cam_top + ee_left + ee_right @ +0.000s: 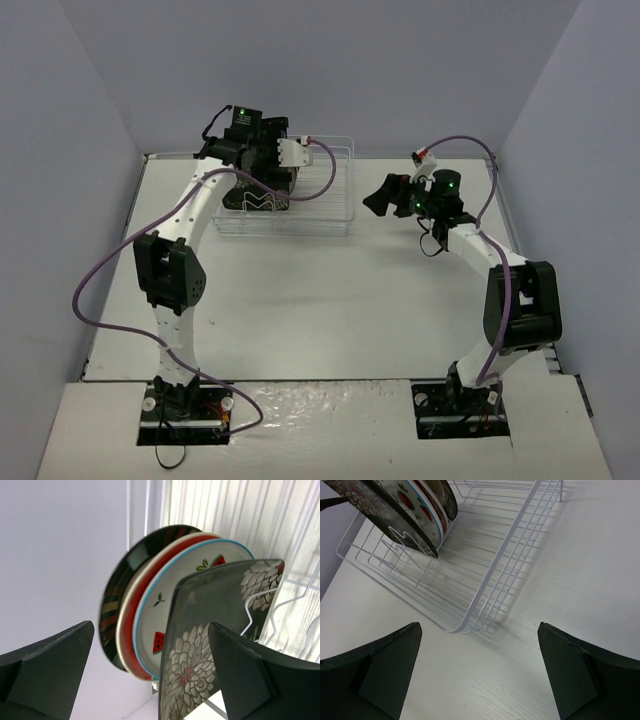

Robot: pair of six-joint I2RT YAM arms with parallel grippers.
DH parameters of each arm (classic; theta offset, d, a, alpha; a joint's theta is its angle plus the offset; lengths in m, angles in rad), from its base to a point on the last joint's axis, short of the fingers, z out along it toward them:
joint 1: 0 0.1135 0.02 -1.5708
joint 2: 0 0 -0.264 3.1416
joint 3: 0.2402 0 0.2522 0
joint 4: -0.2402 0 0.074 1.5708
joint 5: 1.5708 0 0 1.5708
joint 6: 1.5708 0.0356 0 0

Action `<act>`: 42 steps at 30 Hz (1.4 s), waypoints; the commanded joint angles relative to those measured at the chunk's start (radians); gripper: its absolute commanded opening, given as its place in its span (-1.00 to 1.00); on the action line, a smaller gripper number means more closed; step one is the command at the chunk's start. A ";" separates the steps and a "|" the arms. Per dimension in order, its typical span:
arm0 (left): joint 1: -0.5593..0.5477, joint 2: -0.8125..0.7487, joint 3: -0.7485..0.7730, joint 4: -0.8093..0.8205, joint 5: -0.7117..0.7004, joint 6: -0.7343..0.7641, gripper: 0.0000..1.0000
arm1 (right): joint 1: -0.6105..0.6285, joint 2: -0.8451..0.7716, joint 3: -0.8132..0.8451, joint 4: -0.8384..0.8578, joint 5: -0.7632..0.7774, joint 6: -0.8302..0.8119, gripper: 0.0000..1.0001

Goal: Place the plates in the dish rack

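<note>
Four plates stand on edge in the left end of the white wire dish rack (320, 190). In the left wrist view, from far to near, they are a round black-rimmed plate (117, 595), a red-rimmed plate (129, 635), a teal-edged white plate with red spots (185, 590) and a rounded-square black floral plate (200, 655). My left gripper (150, 630) is open above them. The floral plate's edge lies between the fingers, near the right finger (260, 680). My right gripper (479, 627) is open and empty over the table beside the rack (490, 565).
The right part of the rack holds no plates. White walls close in the table at the back and both sides. The right arm (480, 250) hangs right of the rack, and a purple cable (320, 180) loops over the rack.
</note>
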 commanded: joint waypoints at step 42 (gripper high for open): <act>0.524 -0.646 -0.847 0.244 -0.553 -1.775 0.94 | -0.100 -0.485 -0.278 -0.186 0.959 0.222 1.00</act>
